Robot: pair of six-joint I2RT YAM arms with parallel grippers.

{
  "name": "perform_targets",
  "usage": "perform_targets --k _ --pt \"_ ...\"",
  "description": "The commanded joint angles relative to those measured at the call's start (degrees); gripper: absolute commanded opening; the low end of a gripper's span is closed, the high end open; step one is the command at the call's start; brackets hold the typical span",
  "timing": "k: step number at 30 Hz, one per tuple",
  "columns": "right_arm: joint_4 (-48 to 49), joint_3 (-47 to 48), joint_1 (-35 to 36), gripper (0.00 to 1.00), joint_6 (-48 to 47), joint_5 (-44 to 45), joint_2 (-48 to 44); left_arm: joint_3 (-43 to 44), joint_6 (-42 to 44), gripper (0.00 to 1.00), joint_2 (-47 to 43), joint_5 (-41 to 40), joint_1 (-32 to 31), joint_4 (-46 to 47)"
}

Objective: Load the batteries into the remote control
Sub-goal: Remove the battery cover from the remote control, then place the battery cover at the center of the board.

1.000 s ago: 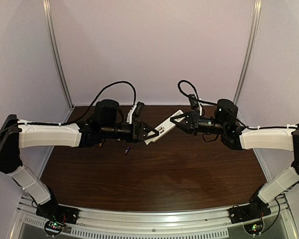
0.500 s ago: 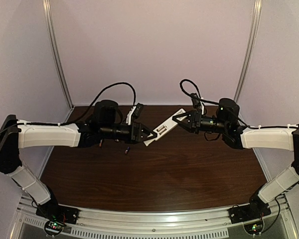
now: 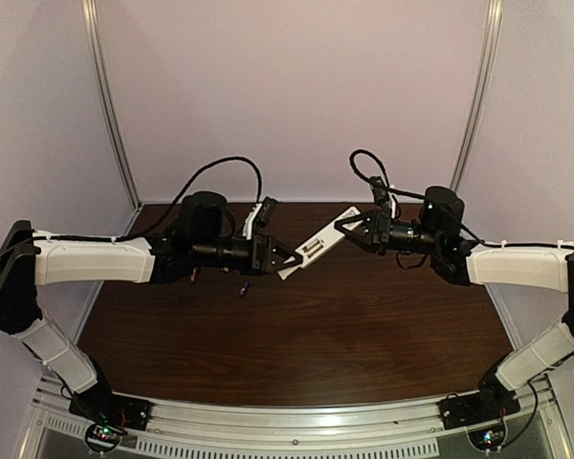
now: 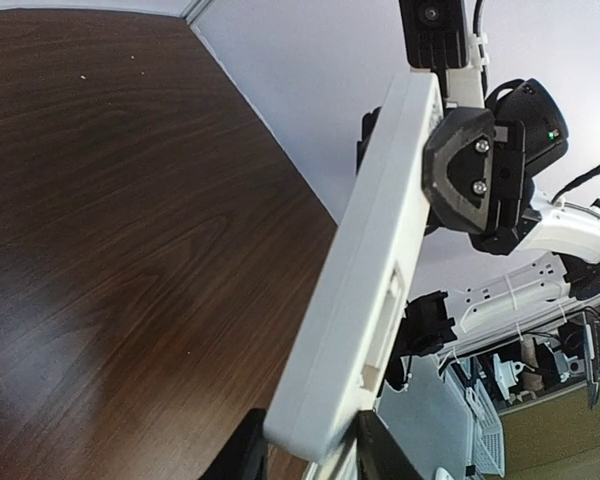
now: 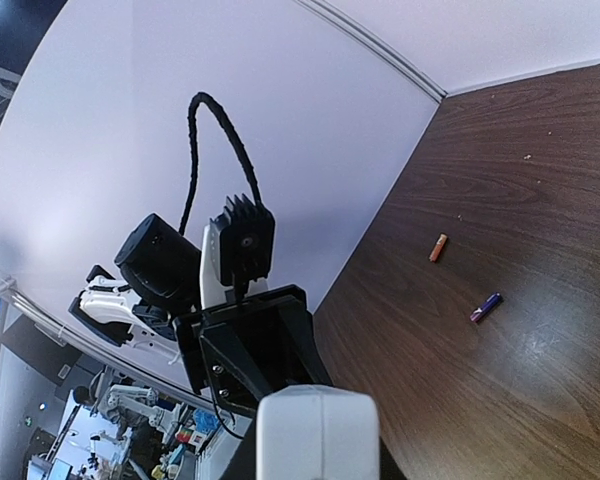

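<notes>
The white remote control (image 3: 316,245) hangs in the air between both arms, slanting from lower left to upper right. My left gripper (image 3: 287,261) is shut on its lower end, and the left wrist view shows that end (image 4: 365,290) between my fingers with an open recess in its side. My right gripper (image 3: 348,228) is shut on the upper end, which fills the bottom of the right wrist view (image 5: 315,425). The bluish-purple battery (image 5: 486,306) and the orange-red battery (image 5: 438,247) lie apart on the table. The purple one (image 3: 242,290) also shows below my left gripper.
The dark wooden table (image 3: 297,335) is walled by pale panels at the back and sides, with metal posts (image 3: 110,105) in the back corners. An aluminium rail (image 3: 287,416) runs along the near edge by the arm bases.
My right arm has drawn slightly back to the right, and the remote has tilted a little steeper with it. The left arm and the batteries have hardly moved.
</notes>
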Motion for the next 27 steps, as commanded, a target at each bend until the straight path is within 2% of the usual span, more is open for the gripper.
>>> perform_targets --k 1,6,7,9,18,23,27 --pt "1.24 -0.74 -2.07 0.00 0.65 3.59 -1.14 -1.46 1.42 0.35 0.46 -1.96 0.55 -3.64" --pt "1.68 -0.89 -2.15 0.00 0.96 3.59 -0.99 -1.55 1.57 0.34 1.07 -2.10 0.51 -3.60" --pt "1.68 -0.82 -2.16 0.00 0.96 3.59 -1.05 -1.74 1.83 0.32 1.14 -1.69 0.51 -3.28" --pt "1.67 -0.89 -2.16 0.00 0.87 3.59 -0.92 -2.19 1.77 0.20 1.02 -1.81 0.56 -2.56" --pt "1.84 -1.54 -2.19 0.00 0.85 3.33 -0.61 -2.77 3.84 0.00 -0.87 -1.57 0.60 1.19" --pt "-1.31 -1.05 -4.79 0.00 -0.83 3.74 -1.40 -2.16 6.98 0.00 -1.93 -1.87 0.60 -1.47" --pt "-9.04 -0.90 -8.77 0.00 -4.93 5.63 -4.04 0.70 13.41 0.00 -0.71 -8.91 0.59 -11.96"
